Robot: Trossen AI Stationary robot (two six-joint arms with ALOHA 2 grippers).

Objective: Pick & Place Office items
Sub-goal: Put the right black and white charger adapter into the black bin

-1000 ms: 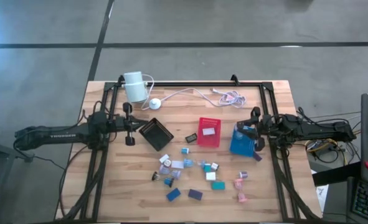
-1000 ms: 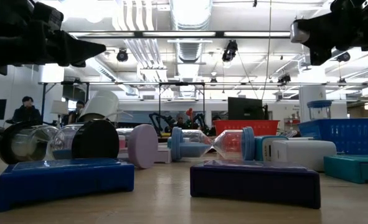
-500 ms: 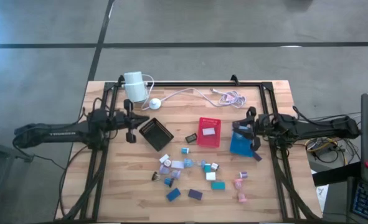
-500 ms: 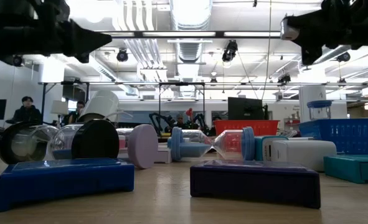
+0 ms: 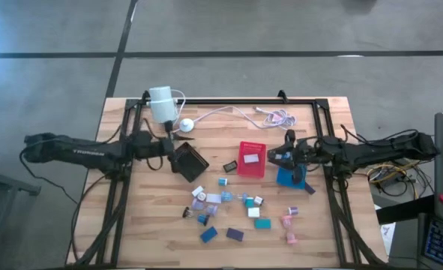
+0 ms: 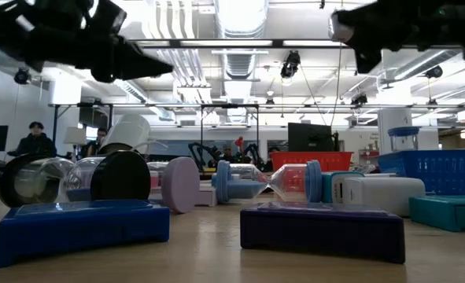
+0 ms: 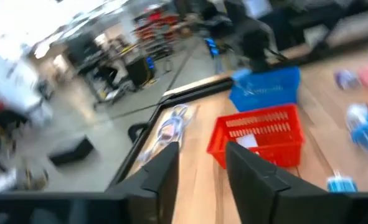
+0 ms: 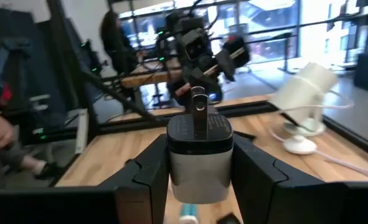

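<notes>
Right wrist view is showing the right end effector (image 8: pixel 199 168) clamping a small, light, rigid white-and-black block (image 8: pixel 199 158) by its flat sides, likely slippery, while the left end effector (image 7: pixel 199 171) is hanging part-open and empty.

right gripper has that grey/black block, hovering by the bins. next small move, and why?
Probably bring it inward to meet the opening left gripper and hand it over in the air. The right gripper is shut on a grey block with a black top and metal clip, above the blue tray's inner edge; the left gripper hangs open over the black tray.
</notes>
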